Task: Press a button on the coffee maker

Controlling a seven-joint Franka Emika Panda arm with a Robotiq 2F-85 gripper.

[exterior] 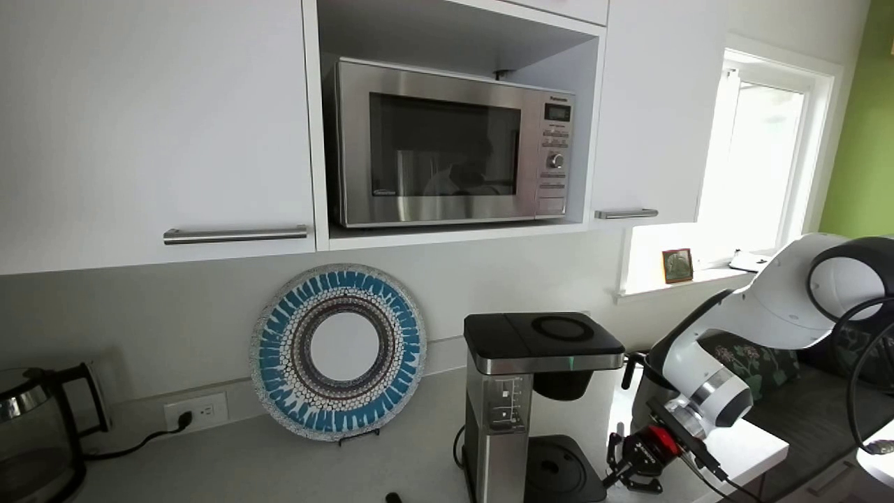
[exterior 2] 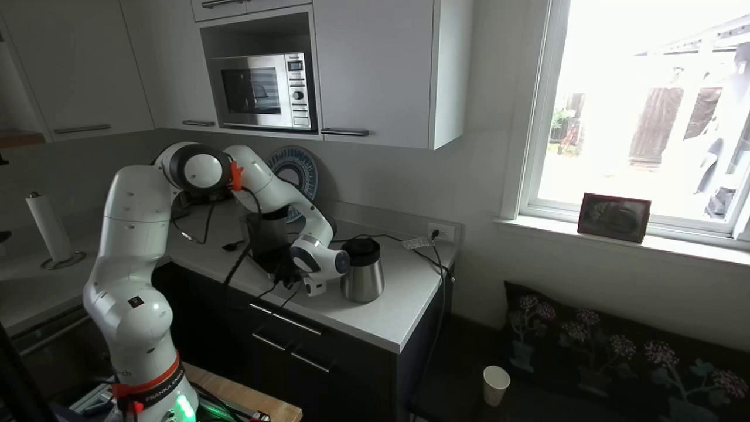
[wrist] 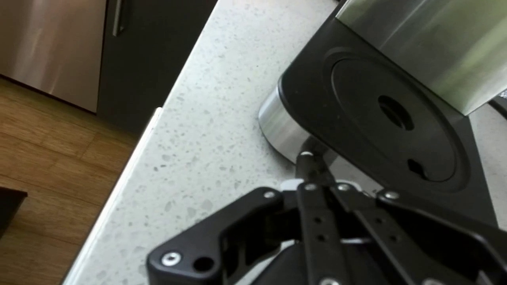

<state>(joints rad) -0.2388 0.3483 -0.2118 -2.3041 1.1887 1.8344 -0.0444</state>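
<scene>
The coffee maker (exterior: pixel 513 342) (exterior 2: pixel 261 234), black and silver with a flat dark top, stands on the counter. In an exterior view it is partly hidden behind my arm. In the wrist view its black base plate (wrist: pixel 368 138) shows with a silver front edge. My gripper (exterior: pixel 607 480) is low at the front of that base. In the wrist view the gripper's fingers (wrist: pixel 313 168) are together, with nothing seen between them. The fingertips are at the silver front edge, where a dark reflection shows; I cannot tell for certain whether they touch it.
A steel carafe (exterior 2: pixel 362 284) stands on the counter beside my forearm. The counter's front edge (wrist: pixel 130 166) runs along the left of the wrist view. A blue patterned plate (exterior: pixel 279 349) leans on the wall. A glass kettle (exterior: pixel 42 426) stands at far left. A microwave (exterior: pixel 447 209) is above.
</scene>
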